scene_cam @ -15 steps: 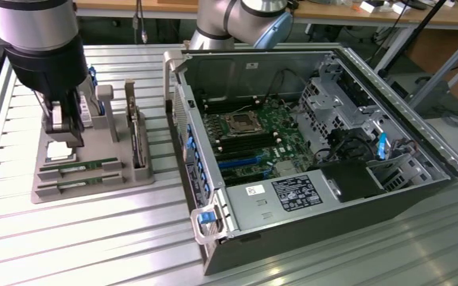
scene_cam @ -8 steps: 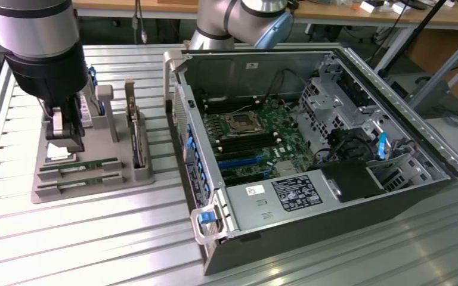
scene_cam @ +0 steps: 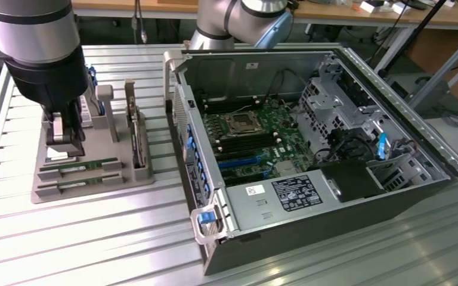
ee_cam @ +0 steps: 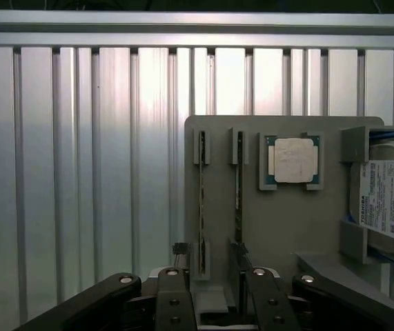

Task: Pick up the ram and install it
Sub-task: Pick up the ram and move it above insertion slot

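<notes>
Gripper (scene_cam: 62, 148) hovering over grey tray (scene_cam: 86, 190), jaws standing apart; we're seeing ram (scene_cam: 86, 162) slotted beneath; computer case (scene_cam: 245, 65) sitting at tray's three o'clock, exterior view.

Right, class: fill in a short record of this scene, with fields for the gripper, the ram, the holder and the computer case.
gripper: open, above the grey holder, holding nothing
ram: two sticks on edge in the holder's slots, neither lifted
holder also carries: processor chip, hard drive
computer case: side open, motherboard showing, to the exterior view's right of the holder
</notes>
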You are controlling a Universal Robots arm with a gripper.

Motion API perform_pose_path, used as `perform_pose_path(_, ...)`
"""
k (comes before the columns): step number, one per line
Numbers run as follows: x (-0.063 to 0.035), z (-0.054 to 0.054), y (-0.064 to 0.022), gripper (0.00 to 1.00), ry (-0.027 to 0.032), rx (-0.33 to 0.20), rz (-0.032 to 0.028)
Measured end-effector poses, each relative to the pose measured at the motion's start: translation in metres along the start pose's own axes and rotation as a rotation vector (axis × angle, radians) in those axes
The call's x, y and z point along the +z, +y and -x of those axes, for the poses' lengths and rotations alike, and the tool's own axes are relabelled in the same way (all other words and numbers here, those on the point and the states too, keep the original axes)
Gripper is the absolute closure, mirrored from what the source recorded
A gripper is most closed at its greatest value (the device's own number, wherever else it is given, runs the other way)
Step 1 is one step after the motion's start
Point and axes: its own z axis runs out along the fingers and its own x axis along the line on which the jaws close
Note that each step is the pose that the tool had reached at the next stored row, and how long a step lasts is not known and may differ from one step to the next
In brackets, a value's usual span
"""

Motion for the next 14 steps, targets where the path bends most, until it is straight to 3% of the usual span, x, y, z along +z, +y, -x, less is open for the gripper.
perform_pose_path(14,0.0059,-0.0001,-0.0069,0.64,0.0031,0.000,0.0000)
